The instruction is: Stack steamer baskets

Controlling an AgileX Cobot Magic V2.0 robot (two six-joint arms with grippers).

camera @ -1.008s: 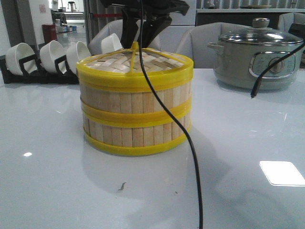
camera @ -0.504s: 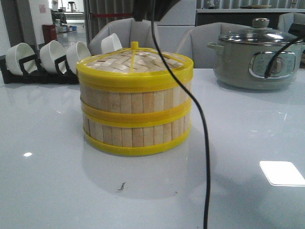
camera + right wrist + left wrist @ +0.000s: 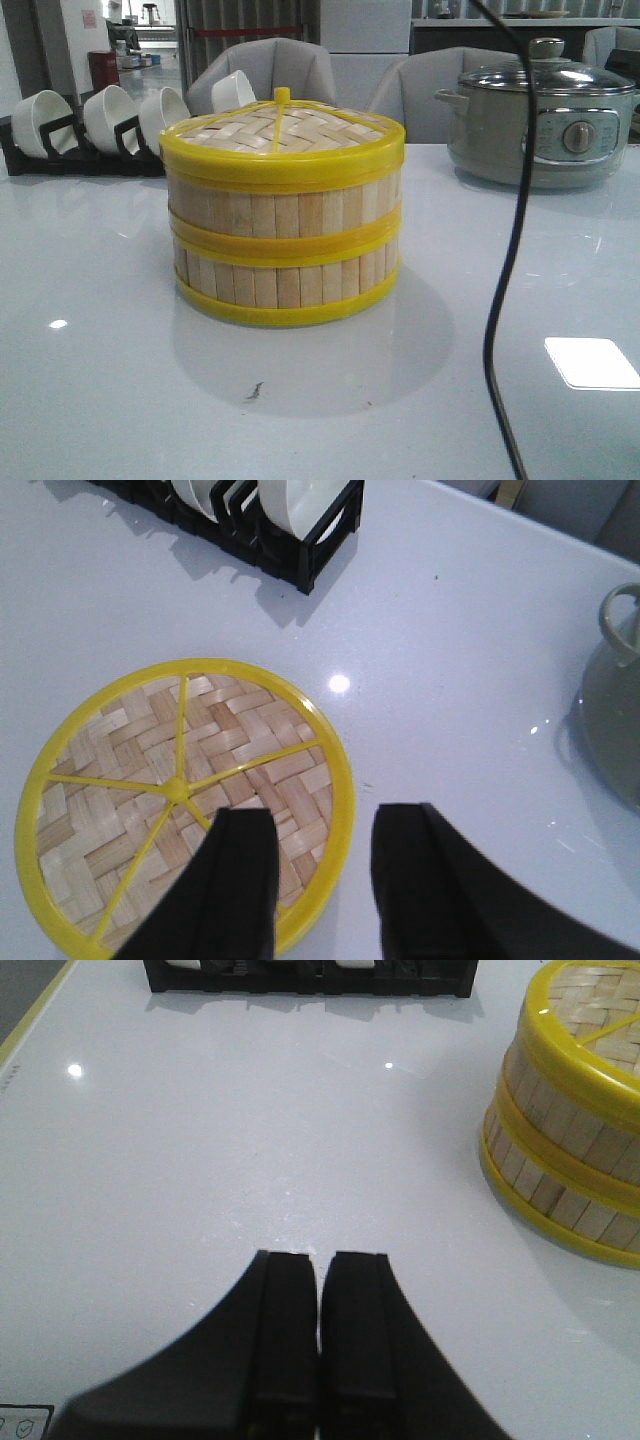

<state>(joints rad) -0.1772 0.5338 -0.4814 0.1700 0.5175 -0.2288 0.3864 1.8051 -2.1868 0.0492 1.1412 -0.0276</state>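
Above the yellow-rimmed bamboo-slat steamer baskets (image 3: 283,235), now lidded and stacked, the released right gripper (image 3: 312,870) has lifted away; left gripper (image 3: 318,1300) clenched empty.

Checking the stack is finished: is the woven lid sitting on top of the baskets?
Yes, the woven lid caps the two stacked steamer baskets in the front view.

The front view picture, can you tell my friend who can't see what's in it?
A steamer stack of two bamboo tiers with yellow rims and a woven lid sits on a white table. Behind are white cups in a black rack and a grey-green pot; a black cable hangs in front.
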